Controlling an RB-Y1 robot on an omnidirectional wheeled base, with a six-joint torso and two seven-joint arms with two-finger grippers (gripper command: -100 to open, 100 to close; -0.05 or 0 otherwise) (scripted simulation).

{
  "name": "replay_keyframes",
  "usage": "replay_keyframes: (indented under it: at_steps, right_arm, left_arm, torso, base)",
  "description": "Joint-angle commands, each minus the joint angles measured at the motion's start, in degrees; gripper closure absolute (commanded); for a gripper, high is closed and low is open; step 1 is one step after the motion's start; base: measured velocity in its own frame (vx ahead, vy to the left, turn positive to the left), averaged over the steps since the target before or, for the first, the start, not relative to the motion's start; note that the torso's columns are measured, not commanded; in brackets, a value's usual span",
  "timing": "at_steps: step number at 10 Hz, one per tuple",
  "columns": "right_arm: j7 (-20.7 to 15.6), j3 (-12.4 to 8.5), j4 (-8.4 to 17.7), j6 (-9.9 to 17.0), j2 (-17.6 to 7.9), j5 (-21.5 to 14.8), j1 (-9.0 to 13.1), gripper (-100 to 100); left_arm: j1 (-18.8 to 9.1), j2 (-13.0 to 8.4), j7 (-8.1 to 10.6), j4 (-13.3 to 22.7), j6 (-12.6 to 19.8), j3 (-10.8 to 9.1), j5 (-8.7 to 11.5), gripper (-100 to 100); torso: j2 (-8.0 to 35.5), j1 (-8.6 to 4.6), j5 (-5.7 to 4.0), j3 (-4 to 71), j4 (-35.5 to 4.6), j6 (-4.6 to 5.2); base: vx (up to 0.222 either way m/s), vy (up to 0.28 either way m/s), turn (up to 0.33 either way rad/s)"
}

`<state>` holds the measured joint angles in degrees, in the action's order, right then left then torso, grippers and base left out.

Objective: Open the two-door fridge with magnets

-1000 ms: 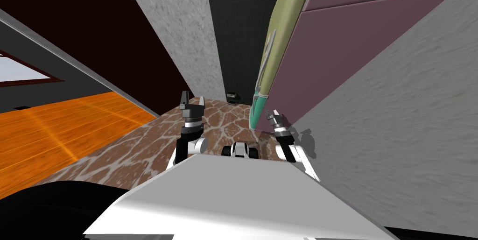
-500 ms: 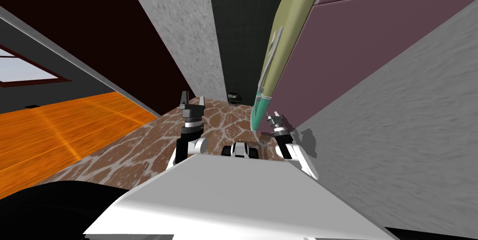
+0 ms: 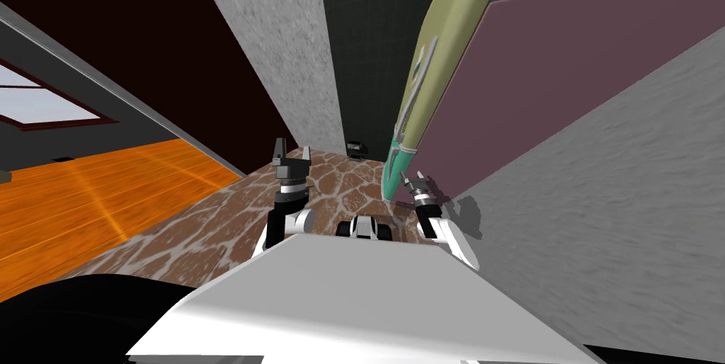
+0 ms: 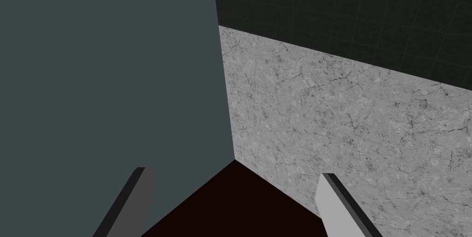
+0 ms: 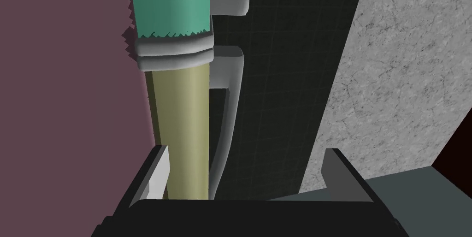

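Observation:
The fridge [image 3: 559, 76] has a mauve side, an olive door [image 3: 453, 34] and a teal door [image 3: 393, 168], each with a grey handle [image 3: 418, 76]. My right gripper [image 3: 414, 181] is open at the doors' front edge, close to the teal door. In the right wrist view the olive door's edge [image 5: 179, 123] and its grey handle [image 5: 228, 109] rise between the open right gripper [image 5: 244, 151], and the teal door [image 5: 168, 3] lies beyond. My left gripper [image 3: 294, 149] is held out over the floor, open and holding nothing, as the left wrist view shows [image 4: 233, 172].
A grey mottled wall [image 3: 609, 204] runs close along my right. Another grey mottled wall [image 3: 283, 62] and a dark tiled wall [image 3: 368, 62] stand ahead. A small dark box [image 3: 356, 146] sits on the brown stone-patterned floor [image 3: 212, 225]. Orange wood floor [image 3: 85, 197] lies to the left.
The whole head view has shifted a little, so I have moved slightly. My right gripper has edged a bit lower along the fridge's door edge. The left arm keeps its pose.

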<state>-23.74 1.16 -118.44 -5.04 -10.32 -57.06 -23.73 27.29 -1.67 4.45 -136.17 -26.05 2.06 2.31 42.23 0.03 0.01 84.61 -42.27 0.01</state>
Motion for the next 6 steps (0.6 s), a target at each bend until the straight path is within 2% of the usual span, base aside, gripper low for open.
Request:
replay_keyframes:
  at_steps: [1,2,3,4,5,6]
  right_arm:
    - [-1.5,0.6,1.1,3.2,-1.0,-4.6,0.6,-100]
    - [-3.1,1.0,2.4,5.4,-1.4,-6.3,1.0,-100]
    - [-3.1,1.0,2.4,5.4,-1.4,-8.2,1.0,-100]
    - [-4.6,1.5,3.7,7.6,-1.7,-10.0,1.5,-100]
    - [-4.6,1.5,3.7,7.7,-1.7,-11.8,1.5,-100]
    - [-6.1,2.1,5.1,9.9,-2.1,-13.5,2.0,-100]
  left_arm:
    - [0.0,0.0,0.0,0.0,0.0,0.0,0.0,0]
    - [0.0,0.0,0.0,0.0,0.0,0.0,0.0,0]
    - [0.0,0.0,0.0,0.0,0.0,0.0,0.0,0]
    - [0.0,0.0,0.0,0.0,0.0,0.0,0.0,0]
    - [0.0,0.0,0.0,0.0,0.0,0.0,0.0,0]
    - [0.0,0.0,0.0,0.0,0.0,0.0,0.0,0]
  torso:
    - [0.0,0.01,0.0,0.0,0.0,-0.01]
    - [0.1,-0.04,-0.01,0.0,0.0,0.0]
    - [0.1,-0.05,-0.02,-0.1,0.0,-0.01]
    - [0.1,-0.08,-0.02,-0.1,0.0,0.01]
    - [0.1,-0.07,-0.03,-0.1,0.0,-0.01]
    - [0.1,-0.07,-0.02,-0.1,0.0,0.0]
  base:
    - [0.063,0.027,0.037]
    - [0.07,0.024,0.076]
    - [0.067,0.015,0.035]
    - [0.068,0.01,0.067]
    - [0.059,0.004,0.036]
    - [0.07,-0.003,0.057]
